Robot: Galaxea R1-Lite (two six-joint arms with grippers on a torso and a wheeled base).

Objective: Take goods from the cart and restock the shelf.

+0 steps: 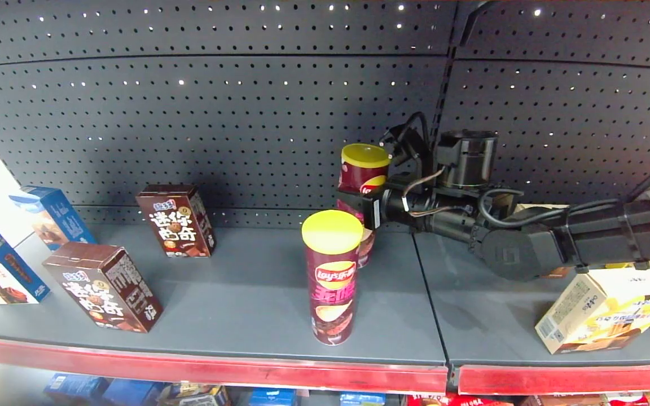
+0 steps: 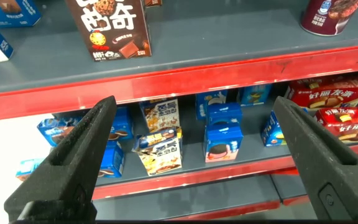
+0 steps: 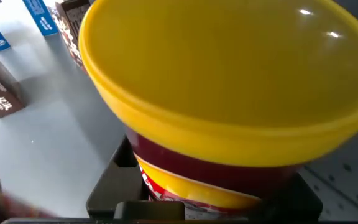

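Nearest the head camera, a standing chip can is positioned upright at the front of the shelf deck; all positions below are referred to it. Just behind it and slightly toward the robot's right, a held chip can is clamped in the right gripper. The jaws are closed on the body of the can below its yellow lid.

The long axis of the held can is near vertical, roughly parallel to that of the standing can, and the grip is applied horizontally from the right. Its base is hidden behind the standing can, so seating on the deck cannot be confirmed, nor can contact between the two cans.

Placement is judged to be the step in hand. Release should be preceded by full seating, and withdrawal is best directed rightward, away from the standing can.

The left gripper is held lower than the standing can with its jaws wide apart and empty. Two brown boxes are located to the left of the standing can.
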